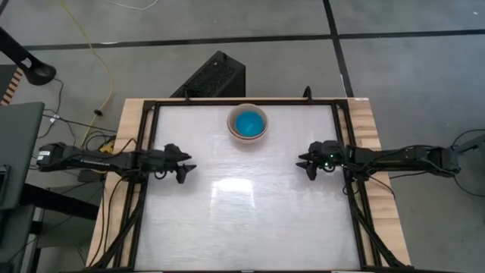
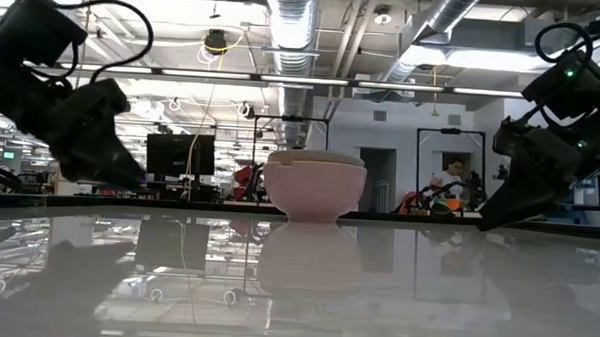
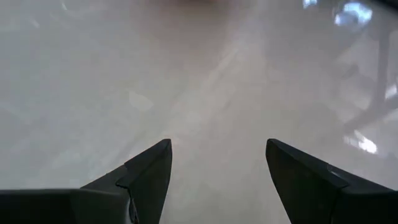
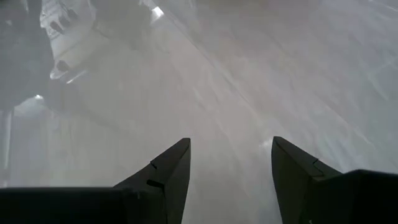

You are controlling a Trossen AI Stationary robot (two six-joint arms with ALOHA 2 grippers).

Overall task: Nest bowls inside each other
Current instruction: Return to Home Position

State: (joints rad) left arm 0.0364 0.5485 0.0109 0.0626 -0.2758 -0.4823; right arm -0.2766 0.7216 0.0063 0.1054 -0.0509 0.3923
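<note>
The bowls stand as one nested stack (image 1: 247, 123) near the middle of the table's far edge. From above a teal-blue inside shows within a pale pink rim. In the low view the pale pink outer bowl (image 2: 314, 189) rests on its base on the white tabletop, with a greyish rim showing above its own. My left gripper (image 1: 186, 168) hovers open at the table's left side (image 3: 217, 180), well short of the stack. My right gripper (image 1: 307, 165) hovers open at the table's right side (image 4: 230, 180). Nothing is between the fingers of either.
A black frame (image 1: 148, 152) runs along the white tabletop's left, far and right sides. A black box (image 1: 216, 74) stands on the floor beyond the far edge. The tabletop (image 1: 242, 205) between the two grippers and toward the near edge is bare.
</note>
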